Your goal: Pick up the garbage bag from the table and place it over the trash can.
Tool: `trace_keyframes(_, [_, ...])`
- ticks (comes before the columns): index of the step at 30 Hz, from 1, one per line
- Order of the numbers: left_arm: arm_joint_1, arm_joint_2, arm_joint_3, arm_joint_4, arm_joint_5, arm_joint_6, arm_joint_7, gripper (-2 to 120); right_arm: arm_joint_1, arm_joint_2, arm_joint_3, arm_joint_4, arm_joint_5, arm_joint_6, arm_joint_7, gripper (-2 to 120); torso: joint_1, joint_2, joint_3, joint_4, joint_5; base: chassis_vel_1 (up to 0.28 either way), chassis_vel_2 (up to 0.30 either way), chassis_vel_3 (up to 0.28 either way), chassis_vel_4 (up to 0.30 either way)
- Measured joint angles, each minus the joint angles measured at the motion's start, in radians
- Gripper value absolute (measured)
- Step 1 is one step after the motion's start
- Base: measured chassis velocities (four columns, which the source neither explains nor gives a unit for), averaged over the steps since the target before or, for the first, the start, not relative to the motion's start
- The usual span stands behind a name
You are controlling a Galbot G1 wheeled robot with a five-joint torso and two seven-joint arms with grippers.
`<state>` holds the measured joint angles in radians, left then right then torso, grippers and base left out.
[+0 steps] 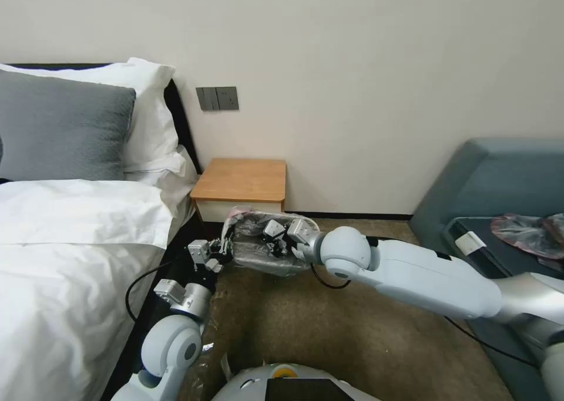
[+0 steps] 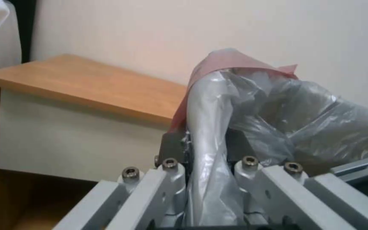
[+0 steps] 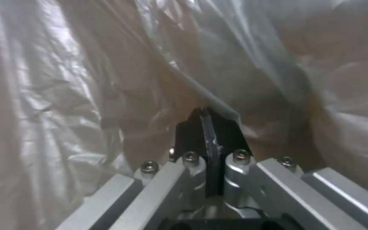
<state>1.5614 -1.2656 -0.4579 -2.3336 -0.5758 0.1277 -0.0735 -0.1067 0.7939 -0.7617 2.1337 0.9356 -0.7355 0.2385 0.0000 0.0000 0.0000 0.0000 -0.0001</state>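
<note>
The garbage bag (image 1: pixel 258 245), wrinkly translucent grey with a pinkish-red rim, lies over the trash can just in front of the table (image 1: pixel 241 179), above the carpet. My left gripper (image 1: pixel 225 249) holds the bag's left side; in the left wrist view its fingers (image 2: pixel 173 148) are shut on a fold of the garbage bag (image 2: pixel 286 118), the red rim standing above them. My right gripper (image 1: pixel 277 243) reaches inside the bag, near its middle, and in the right wrist view it (image 3: pixel 206 123) is shut on the bag's film (image 3: pixel 107 80). The trash can is under the bag, its pale rim showing at the right.
A bed with white sheets (image 1: pixel 70 242) and pillows lies close on the left. A blue-grey sofa (image 1: pixel 499 178) with other grey-pink bags (image 1: pixel 529 231) stands on the right. The wall with a switch plate (image 1: pixel 217 98) is behind the table. Brown carpet (image 1: pixel 329 342) lies open in front.
</note>
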Motion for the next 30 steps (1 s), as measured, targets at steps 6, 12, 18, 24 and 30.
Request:
trace_keyframes(6, [0.001, 0.003, 0.004, -0.001, 0.042, -0.012, 0.021, 8, 0.044, 0.024, -0.052, -0.019, 0.024, 0.001, 0.061, 0, 0.0, 0.0, 0.0, 0.0, 0.0, 0.0, 0.0, 0.0, 0.0])
trace_keyframes(12, [0.008, 0.002, 0.008, -0.007, 0.082, -0.028, 0.042, 8, 0.108, 0.051, -0.134, -0.043, 0.053, 0.001, 0.125, 0, 0.0, 0.0, 0.0, 0.0, -0.0001, 0.0, 0.0, 0.0, 0.0])
trace_keyframes(18, [0.01, 0.002, 0.008, -0.018, 0.087, -0.03, 0.047, 8, 0.146, 0.076, -0.187, -0.062, 0.069, 0.002, 0.177, 0, 0.0, 0.0, 0.0, 0.0, 0.0, 0.0, 0.0, 0.0, 0.0])
trace_keyframes(24, [0.015, -0.001, 0.008, -0.026, 0.095, -0.035, 0.05, 8, 0.182, 0.097, -0.223, -0.071, 0.128, 0.001, 0.233, 0, 0.0, 0.0, 0.0, 0.0, -0.0001, 0.0, 0.0, 0.0, 0.0])
trace_keyframes(30, [0.026, -0.007, 0.014, -0.039, 0.108, -0.04, 0.057, 8, 0.195, 0.134, -0.247, -0.103, 0.213, 0.001, 0.298, 0, 0.0, 0.0, 0.0, 0.0001, 0.0001, 0.0, 0.0, 0.0, 0.0])
